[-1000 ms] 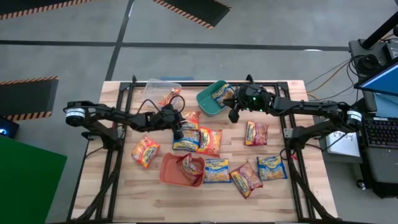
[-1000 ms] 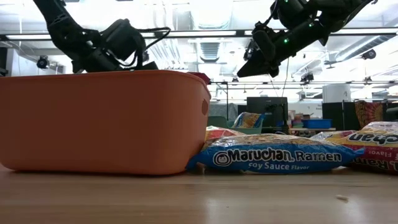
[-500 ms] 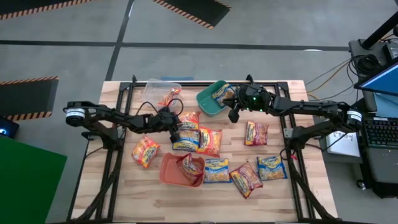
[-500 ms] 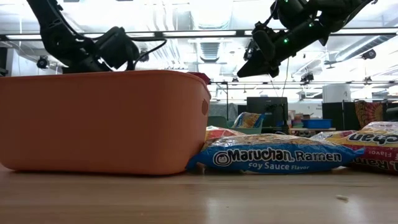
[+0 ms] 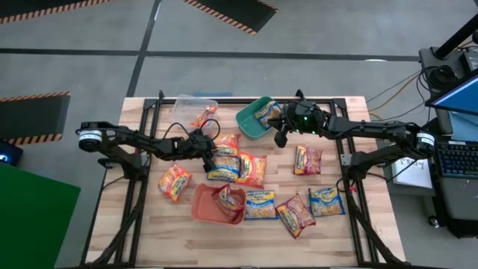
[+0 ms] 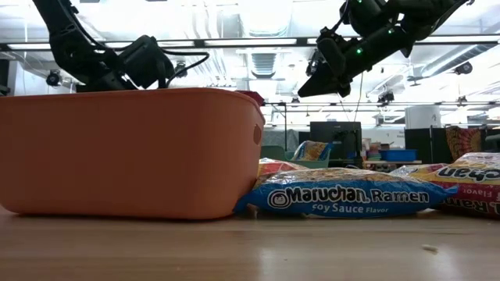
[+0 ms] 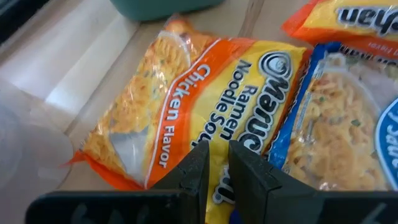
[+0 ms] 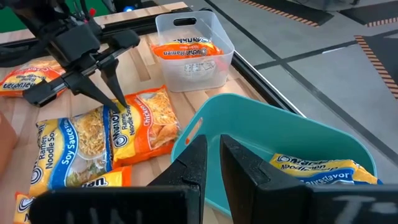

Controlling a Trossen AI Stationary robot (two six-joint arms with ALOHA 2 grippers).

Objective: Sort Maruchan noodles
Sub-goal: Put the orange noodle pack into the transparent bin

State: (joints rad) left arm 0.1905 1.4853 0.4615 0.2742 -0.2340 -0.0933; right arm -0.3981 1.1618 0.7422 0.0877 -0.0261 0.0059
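Left wrist view — left gripper (image 7: 214, 163) nearly clenched, tips on orange chicken packet (image 7: 186, 106); right gripper (image 8: 211, 155) nearly closed, empty, over teal tub (image 8: 292, 149) — wooden table (image 5: 149, 232).

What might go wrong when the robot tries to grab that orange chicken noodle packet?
1. The left tool comes down on the orange chicken packet right at its edge, where a blue soy sauce packet touches it. It might pinch both.

2. Its fingers look nearly closed, so they could just slide off the smooth wrapper.

3. The clear tub stands close by; a dragged packet could bump it.

The right tool waits by the teal tub.
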